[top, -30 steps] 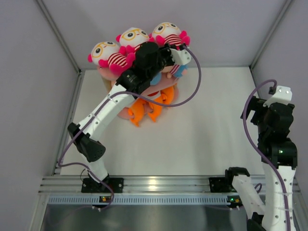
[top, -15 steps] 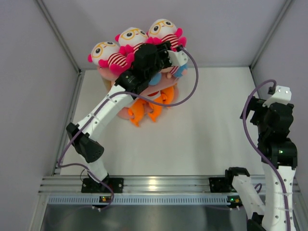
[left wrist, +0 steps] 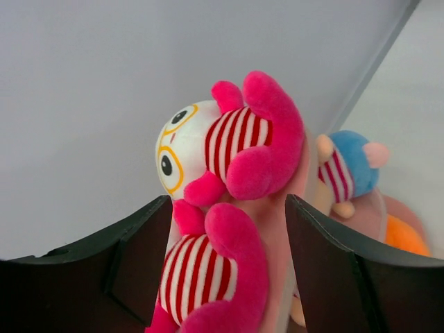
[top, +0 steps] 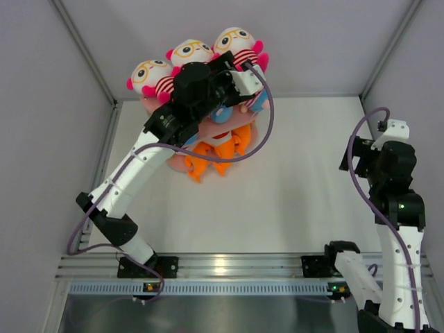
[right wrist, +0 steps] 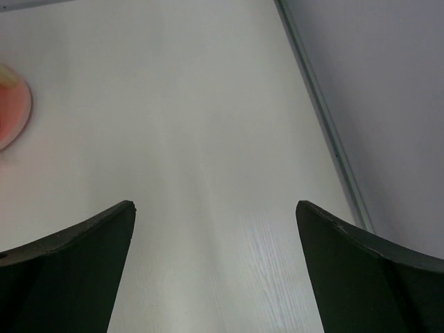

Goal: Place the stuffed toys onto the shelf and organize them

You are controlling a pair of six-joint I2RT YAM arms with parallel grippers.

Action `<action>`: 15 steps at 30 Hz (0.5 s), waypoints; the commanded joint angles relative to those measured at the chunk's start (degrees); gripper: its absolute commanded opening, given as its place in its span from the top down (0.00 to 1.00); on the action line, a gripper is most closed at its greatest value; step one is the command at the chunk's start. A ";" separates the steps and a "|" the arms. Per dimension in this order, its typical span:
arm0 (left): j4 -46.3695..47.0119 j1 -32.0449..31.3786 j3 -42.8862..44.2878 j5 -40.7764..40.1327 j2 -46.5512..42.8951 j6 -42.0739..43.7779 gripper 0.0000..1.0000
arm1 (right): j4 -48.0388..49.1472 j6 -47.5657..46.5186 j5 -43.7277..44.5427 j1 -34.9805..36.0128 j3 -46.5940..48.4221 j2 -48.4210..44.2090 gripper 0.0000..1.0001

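Note:
Three white-headed, yellow-goggled stuffed toys (top: 149,75) (top: 191,52) (top: 236,41) sit in a row on the top board of the pink shelf (top: 175,164) at the back left. Peach toys in blue pants (top: 223,114) and orange fish (top: 208,156) lie on its lower boards. My left gripper (top: 234,69) hovers at the top tier. In the left wrist view it (left wrist: 227,201) is open, its fingers standing apart on either side of a striped toy (left wrist: 208,277), with another goggled toy (left wrist: 236,146) just beyond. My right gripper (right wrist: 215,208) is open over bare table.
Grey walls close in the white table (top: 298,180) at the back and both sides. The right arm (top: 392,166) stands near the right wall. The shelf's pink base (right wrist: 12,104) shows at the left edge of the right wrist view. The arms' mounting rail (top: 229,267) runs along the near edge.
My left gripper has opened. The left arm has shifted left. The right wrist has moved slightly.

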 commanded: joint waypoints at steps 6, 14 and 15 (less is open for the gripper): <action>-16.53 -2.87 -13.19 -1.27 -21.59 -13.43 0.25 | 1.30 3.85 -5.82 0.25 -6.48 -2.36 0.01; -23.21 4.06 -43.02 1.62 -48.23 -11.58 0.20 | 2.27 5.08 -8.72 0.25 -9.38 -7.90 0.01; -23.92 4.94 -47.22 2.85 -50.01 -11.58 0.20 | 2.71 5.17 -8.72 0.25 -9.47 -8.34 0.01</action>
